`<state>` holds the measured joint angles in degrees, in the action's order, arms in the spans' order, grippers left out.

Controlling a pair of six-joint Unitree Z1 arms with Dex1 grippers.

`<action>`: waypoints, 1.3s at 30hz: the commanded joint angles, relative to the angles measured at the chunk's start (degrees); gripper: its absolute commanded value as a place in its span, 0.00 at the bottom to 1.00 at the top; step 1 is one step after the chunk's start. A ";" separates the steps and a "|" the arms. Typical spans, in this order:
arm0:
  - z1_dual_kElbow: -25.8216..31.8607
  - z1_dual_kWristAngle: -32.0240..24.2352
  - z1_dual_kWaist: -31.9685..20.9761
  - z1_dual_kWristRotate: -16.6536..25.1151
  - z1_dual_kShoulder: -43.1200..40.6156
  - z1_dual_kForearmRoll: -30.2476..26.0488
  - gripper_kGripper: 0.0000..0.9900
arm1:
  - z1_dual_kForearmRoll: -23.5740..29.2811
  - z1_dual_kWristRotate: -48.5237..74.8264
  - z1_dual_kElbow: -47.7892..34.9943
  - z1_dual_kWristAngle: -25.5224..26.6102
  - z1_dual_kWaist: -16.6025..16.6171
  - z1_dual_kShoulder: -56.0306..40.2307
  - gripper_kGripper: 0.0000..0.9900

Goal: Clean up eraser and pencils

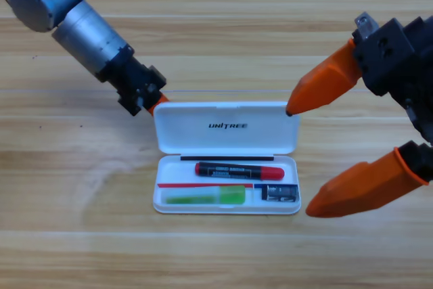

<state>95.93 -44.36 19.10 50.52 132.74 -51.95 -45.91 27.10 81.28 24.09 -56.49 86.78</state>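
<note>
The white case [226,141] lies open in the middle of the table, lid [226,128] folded back. In its tray lie the black pencil with red ends [239,170], the lime green pencil [206,196] at front left, and the dark eraser [279,193] at front right. My left gripper [153,103] points down at the lid's back left corner, touching or nearly touching it. My right gripper [301,162] stands open at the case's right side, one jaw tip by the lid's right corner, the other by the tray's front right corner. It holds nothing.
The wooden table [81,235] stretches all around the case. The left arm [81,21] slants in from the upper left corner; the right arm's black body [399,59] fills the upper right edge.
</note>
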 commanded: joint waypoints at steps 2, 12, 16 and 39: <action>1.19 -2.22 4.10 1.16 1.91 -3.33 0.00 | 0.91 -0.38 -1.56 1.13 -0.55 1.55 0.99; -0.40 -1.78 6.82 1.07 -0.90 -4.12 0.00 | 0.91 -0.47 -1.39 1.92 -0.55 1.81 0.99; -1.98 0.15 8.32 0.72 -2.83 -3.33 0.00 | 0.91 -0.56 -1.47 1.92 -0.55 1.90 0.99; -17.10 20.46 20.80 -8.24 -14.08 12.66 0.00 | 0.91 -1.26 -1.12 1.92 -0.55 3.22 0.99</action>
<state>81.56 -25.70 36.72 43.27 118.91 -40.92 -45.74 26.50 81.28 25.02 -56.49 87.32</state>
